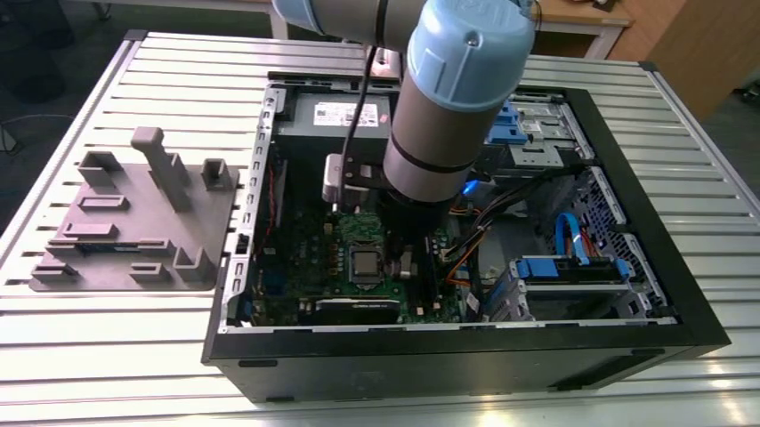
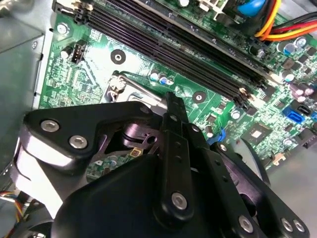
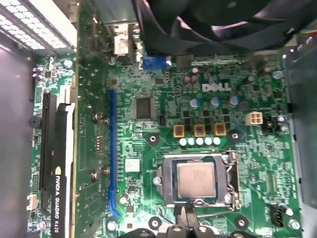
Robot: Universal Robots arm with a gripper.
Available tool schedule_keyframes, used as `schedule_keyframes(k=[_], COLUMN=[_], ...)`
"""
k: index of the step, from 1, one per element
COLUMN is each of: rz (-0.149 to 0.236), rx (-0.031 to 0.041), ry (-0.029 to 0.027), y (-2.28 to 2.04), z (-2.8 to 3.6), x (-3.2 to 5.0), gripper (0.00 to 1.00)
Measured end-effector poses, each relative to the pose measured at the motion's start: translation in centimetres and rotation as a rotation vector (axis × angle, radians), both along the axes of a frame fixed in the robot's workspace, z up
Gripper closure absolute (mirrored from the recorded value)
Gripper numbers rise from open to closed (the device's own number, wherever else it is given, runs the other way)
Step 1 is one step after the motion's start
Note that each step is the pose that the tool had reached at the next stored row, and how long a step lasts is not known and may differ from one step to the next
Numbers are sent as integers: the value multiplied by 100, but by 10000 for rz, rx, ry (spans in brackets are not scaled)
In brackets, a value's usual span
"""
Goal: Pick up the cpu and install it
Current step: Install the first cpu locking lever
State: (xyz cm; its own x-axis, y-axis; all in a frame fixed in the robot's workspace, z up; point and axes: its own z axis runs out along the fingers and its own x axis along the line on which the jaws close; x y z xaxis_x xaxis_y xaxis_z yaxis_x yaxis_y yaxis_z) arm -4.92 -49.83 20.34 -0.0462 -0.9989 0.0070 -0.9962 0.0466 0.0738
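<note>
Inside socket (image 3: 169, 179) — cpu (image 3: 196, 180) seated, tool (image 3: 185, 215) just beside.

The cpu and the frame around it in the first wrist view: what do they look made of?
The cpu: a metal top, silvery-grey with a satin finish, giving a soft, even sheen. The socket frame: probably a darker metal, judging by its thin stamped edges and the bright glints at its corners. Whether it is coated is unclear.

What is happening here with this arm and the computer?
The robot arm reaches down into the open computer case. Its tool hangs low over the green motherboard, at the edge of the socket. The cpu lies flat in the socket, and the tool is not holding it.
</note>
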Motion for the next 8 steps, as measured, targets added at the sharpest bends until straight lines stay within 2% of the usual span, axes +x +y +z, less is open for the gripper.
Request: schedule_keyframes(k=[4, 8], rz=[43, 56], rx=[-14, -14], ry=[1, 0], y=[-32, -37], z=[-14, -41], x=[0, 1], gripper=[90, 90])
